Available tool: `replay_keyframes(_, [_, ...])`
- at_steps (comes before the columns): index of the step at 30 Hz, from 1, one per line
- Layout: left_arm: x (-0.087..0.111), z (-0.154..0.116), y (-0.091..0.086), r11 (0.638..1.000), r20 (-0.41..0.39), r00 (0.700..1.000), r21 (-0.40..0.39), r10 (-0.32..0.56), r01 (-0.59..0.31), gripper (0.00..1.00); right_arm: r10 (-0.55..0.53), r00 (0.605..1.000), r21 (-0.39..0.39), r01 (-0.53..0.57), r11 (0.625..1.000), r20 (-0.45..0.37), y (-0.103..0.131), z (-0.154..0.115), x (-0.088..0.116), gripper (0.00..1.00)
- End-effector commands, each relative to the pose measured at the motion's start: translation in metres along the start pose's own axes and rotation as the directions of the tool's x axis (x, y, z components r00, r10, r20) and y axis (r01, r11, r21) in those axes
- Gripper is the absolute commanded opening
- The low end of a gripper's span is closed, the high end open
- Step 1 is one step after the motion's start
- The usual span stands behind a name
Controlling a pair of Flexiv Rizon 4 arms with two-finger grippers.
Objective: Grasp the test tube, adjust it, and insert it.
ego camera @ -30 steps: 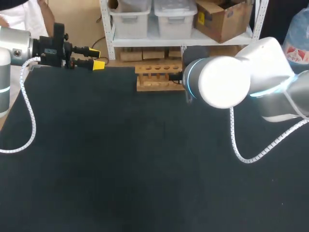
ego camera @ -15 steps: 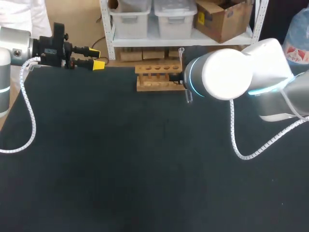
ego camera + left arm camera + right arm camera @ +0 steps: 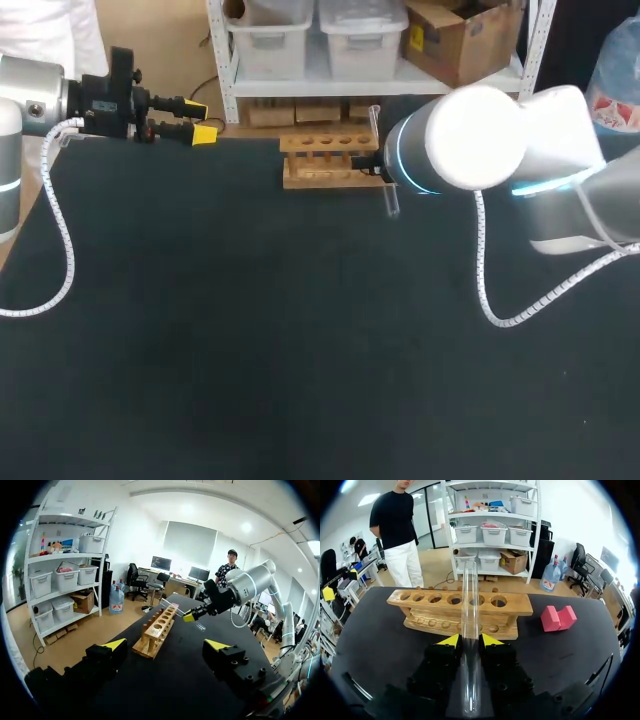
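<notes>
A wooden rack (image 3: 330, 160) stands near the far edge of the dark table (image 3: 250, 350), its long side facing the robot, with a row of round holes along its top bar. A pink block (image 3: 558, 618) with a notch in its top sits on the cloth just beside one end of the rack. In the head view the bulk of the right arm (image 3: 470, 150) covers that end and hides the block and the gripper itself.

The right gripper (image 3: 470, 640) is clamped on the test tube (image 3: 469, 605): both yellow tips press its glass from opposite sides, about midway along its length. The tube hangs above the table on the robot's side of the rack, near the rack's right end. Its long axis is strongly slanted, about halfway between upright and level, the open rim at the top and the rounded end pointing down. Whether it touches the rack cannot be told.

Every hole that shows in the rack is an open round with nothing standing in it.

The left gripper (image 3: 200, 120) hovers at the far left corner of the table, well apart from the rack, its fingers spread wide around bare air
</notes>
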State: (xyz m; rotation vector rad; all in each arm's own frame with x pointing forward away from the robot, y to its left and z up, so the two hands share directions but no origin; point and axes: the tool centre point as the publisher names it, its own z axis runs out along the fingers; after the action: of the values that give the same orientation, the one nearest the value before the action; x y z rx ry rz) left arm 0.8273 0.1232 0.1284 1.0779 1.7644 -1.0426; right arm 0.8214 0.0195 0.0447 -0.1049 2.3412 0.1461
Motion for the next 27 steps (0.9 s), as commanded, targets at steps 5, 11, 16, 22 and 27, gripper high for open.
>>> replay_keyframes(5, [0.001, 0.0, 0.001, 1.0, 0.003, 1.0, 0.001, 0.003, -0.003, 1.0, 0.004, 1.0, -0.02, -0.004, 1.0, -0.03, -0.001, 0.008, 0.001, 0.0])
replay_keyframes(11, [0.001, 0.0, 0.001, 1.0, 0.003, 1.0, 0.001, 0.003, -0.003, 1.0, 0.002, 0.999, -0.038, -0.004, 0.999, -0.052, -0.001, 0.01, 0.003, 0.0])
replay_keyframes(16, [0.001, 0.0, 0.001, 1.0, 0.003, 1.0, 0.001, 0.003, -0.003, 1.0, 0.005, 0.999, -0.031, -0.007, 0.999, -0.041, -0.002, 0.006, 0.001, 0.0])
replay_keyframes(22, [0.001, 0.0, 0.001, 1.0, 0.003, 1.0, 0.001, 0.003, -0.003, 1.0, -0.006, 1.0, -0.027, 0.006, 1.0, -0.005, -0.001, -0.001, -0.012, 0.0])
replay_keyframes(27, [0.001, 0.0, 0.001, 1.0, 0.003, 1.0, 0.001, 0.003, -0.003, 1.0, -0.011, 1.0, -0.029, 0.011, 1.0, -0.003, -0.002, 0.003, -0.015, 0.0])
